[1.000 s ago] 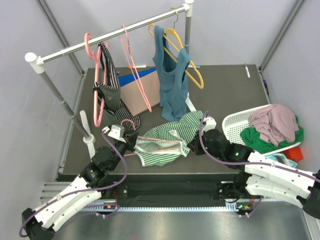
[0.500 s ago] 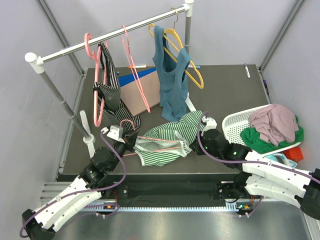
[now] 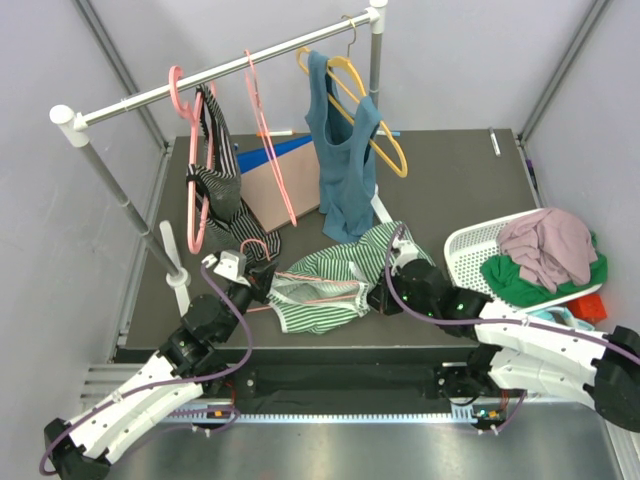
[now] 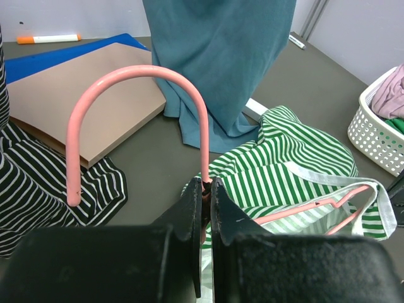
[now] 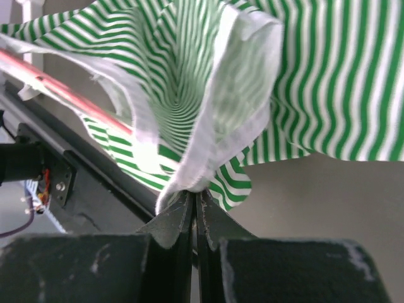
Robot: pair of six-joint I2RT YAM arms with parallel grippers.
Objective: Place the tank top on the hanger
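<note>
The green-and-white striped tank top (image 3: 335, 272) lies crumpled on the dark table, with the thin pink hanger (image 3: 320, 293) partly inside it. My left gripper (image 3: 250, 272) is shut on the hanger's neck just below its hook (image 4: 136, 95); the hanger's arm (image 4: 315, 205) runs under the white-trimmed fabric (image 4: 278, 164). My right gripper (image 3: 378, 298) is shut on the white-trimmed edge of the tank top (image 5: 208, 139) at its right side, lifting a fold. A pink hanger bar (image 5: 57, 91) shows beneath the stripes.
A rail (image 3: 220, 68) at the back carries pink hangers (image 3: 265, 140), a black-and-white striped garment (image 3: 215, 170) and a teal tank top (image 3: 343, 160) on a yellow hanger (image 3: 375, 130). A white basket (image 3: 480, 245) of clothes stands right. A brown board (image 3: 280, 190) lies behind.
My right gripper has moved left and slightly forward with the tank top's edge, bunching the fabric toward the hanger. The left gripper has barely moved.
</note>
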